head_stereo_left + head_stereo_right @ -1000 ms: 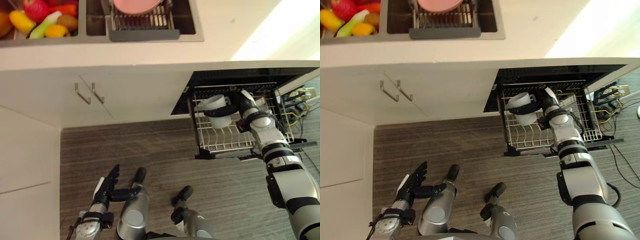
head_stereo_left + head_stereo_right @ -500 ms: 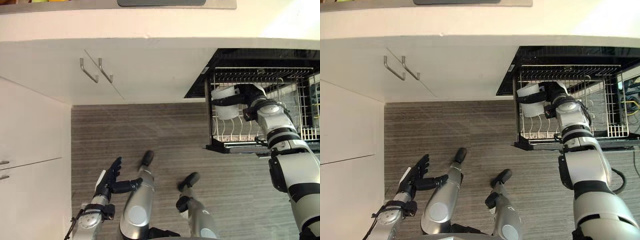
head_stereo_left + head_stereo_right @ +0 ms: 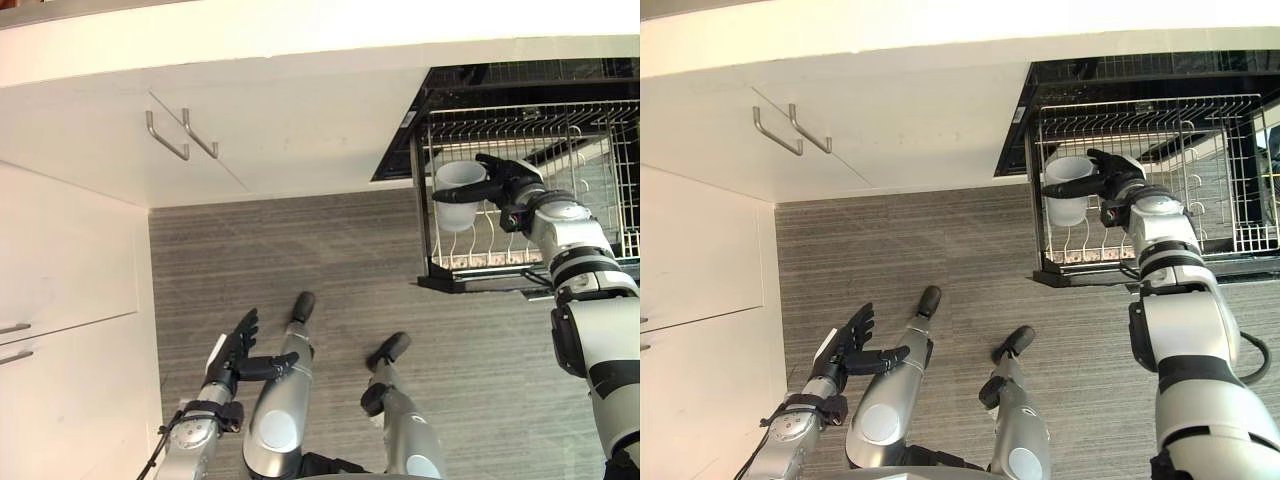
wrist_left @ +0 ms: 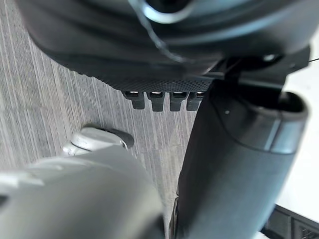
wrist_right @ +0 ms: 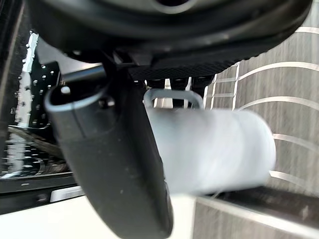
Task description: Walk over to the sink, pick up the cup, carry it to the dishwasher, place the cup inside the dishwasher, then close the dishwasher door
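Note:
A white cup (image 3: pixel 457 196) stands mouth-up in the front left corner of the pulled-out wire rack (image 3: pixel 590 150) of the open dishwasher (image 3: pixel 1120 70). My right hand (image 3: pixel 503 178) reaches in from the right, its fingers and thumb opening on either side of the cup. The right wrist view has the cup (image 5: pixel 214 149) lying past the dark thumb (image 5: pixel 117 149), with the cup's handle toward the palm. My left hand (image 3: pixel 234 352) hangs low over the floor, open with straight fingers and holding nothing; its thumb (image 4: pixel 229 164) looms large in the left wrist view.
White cabinets run under the counter, two metal handles (image 3: pixel 180 135) on them. A tall white cabinet front (image 3: pixel 60 300) stands at the left. The dark lowered door edge (image 3: pixel 480 285) lies under the rack. Grey wood-grain floor (image 3: pixel 330 250) spreads before the dishwasher.
The camera has tipped away from the counter, so the sink left the picture. The right hand has brought the cup from tilted above the rack to upright, lower in the rack. The left hand stays idle.

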